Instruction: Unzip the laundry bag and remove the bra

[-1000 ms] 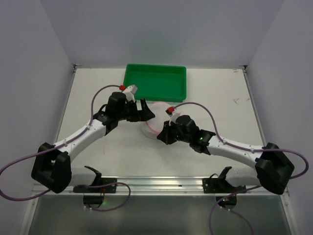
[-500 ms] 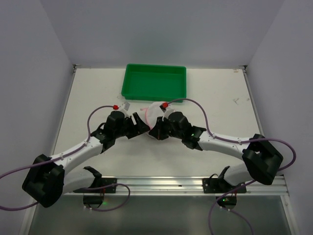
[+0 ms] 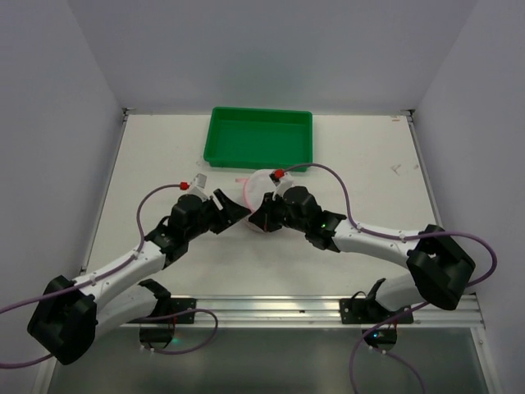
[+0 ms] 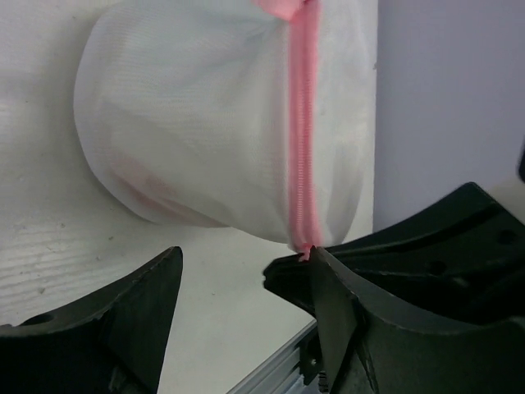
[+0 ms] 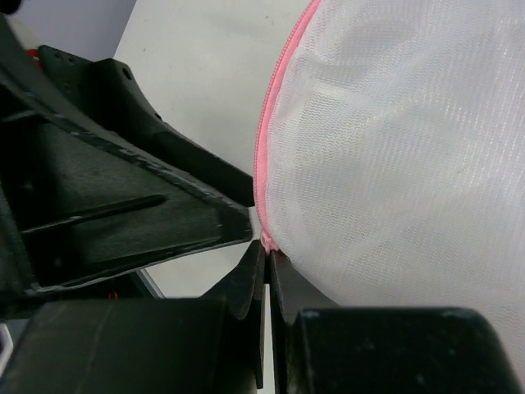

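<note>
The laundry bag (image 3: 257, 190) is a round white mesh pouch with pink zipper trim, held up on edge above the table just in front of the green tray. My right gripper (image 3: 262, 218) is shut on the pink trim at the bag's lower rim (image 5: 267, 240). My left gripper (image 3: 235, 210) is open beside it on the left, its jaws apart below the bag (image 4: 205, 123) and touching nothing. The pink zipper (image 4: 303, 139) runs straight down the bag and looks closed. A faint pink shape (image 4: 143, 187) shows through the mesh; the bra is not plainly visible.
The green rectangular tray (image 3: 261, 138) stands at the back of the table, right behind the bag. The two grippers are very close together, almost touching. A metal rail (image 3: 262, 308) runs along the near edge.
My right gripper moved left and back and kept hold of the bag's rim, holding it on edge. My left gripper drew back toward the near edge and sits lower.
</note>
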You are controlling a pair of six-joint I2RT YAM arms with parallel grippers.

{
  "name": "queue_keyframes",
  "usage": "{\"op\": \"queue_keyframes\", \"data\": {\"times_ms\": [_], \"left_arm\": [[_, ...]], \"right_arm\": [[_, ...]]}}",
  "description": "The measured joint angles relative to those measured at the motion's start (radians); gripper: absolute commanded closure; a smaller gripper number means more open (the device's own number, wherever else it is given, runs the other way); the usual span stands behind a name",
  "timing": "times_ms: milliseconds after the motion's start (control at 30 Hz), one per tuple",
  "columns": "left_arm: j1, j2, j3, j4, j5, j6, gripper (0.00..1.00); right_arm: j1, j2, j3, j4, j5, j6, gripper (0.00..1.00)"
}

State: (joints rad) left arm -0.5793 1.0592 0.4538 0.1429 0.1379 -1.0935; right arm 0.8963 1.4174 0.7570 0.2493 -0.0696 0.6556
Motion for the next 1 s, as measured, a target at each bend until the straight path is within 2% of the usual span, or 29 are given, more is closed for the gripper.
{"op": "queue_keyframes", "data": {"times_ms": [233,400,500,533,600,633,700,733,900,1000], "left_arm": [[-0.006,-0.147,-0.037,0.045,-0.015,-0.049,0.28],[-0.006,-0.111,-0.054,0.116,-0.019,-0.069,0.35],[-0.006,-0.03,-0.052,0.154,-0.018,-0.077,0.46],[-0.006,0.003,-0.052,0.167,-0.015,-0.079,0.55],[-0.006,0.061,-0.051,0.193,-0.012,-0.095,0.65],[-0.006,0.08,-0.048,0.201,-0.011,-0.099,0.78],[-0.011,0.1,-0.034,0.207,-0.012,-0.101,0.9],[-0.013,0.104,-0.024,0.207,-0.012,-0.098,1.0],[-0.016,0.096,0.033,0.151,-0.015,-0.064,1.0],[0.004,0.072,0.051,0.101,-0.009,-0.032,1.0]], "right_arm": [[0.002,0.0,0.0,-0.001,-0.002,0.0,1.0],[0.002,0.001,0.0,-0.001,-0.002,0.0,1.0],[0.002,0.001,0.0,-0.001,-0.002,0.0,1.0],[0.002,0.001,0.0,-0.001,-0.002,0.0,1.0],[0.002,0.001,0.0,-0.006,-0.001,0.0,1.0],[0.002,0.001,-0.002,-0.011,-0.001,0.0,1.0],[0.001,0.001,-0.011,-0.011,-0.001,0.0,1.0],[0.002,0.001,-0.015,-0.013,-0.001,0.0,1.0],[-0.016,-0.045,-0.072,-0.018,0.0,-0.014,1.0],[-0.094,-0.135,-0.158,-0.03,-0.016,-0.029,1.0]]}}
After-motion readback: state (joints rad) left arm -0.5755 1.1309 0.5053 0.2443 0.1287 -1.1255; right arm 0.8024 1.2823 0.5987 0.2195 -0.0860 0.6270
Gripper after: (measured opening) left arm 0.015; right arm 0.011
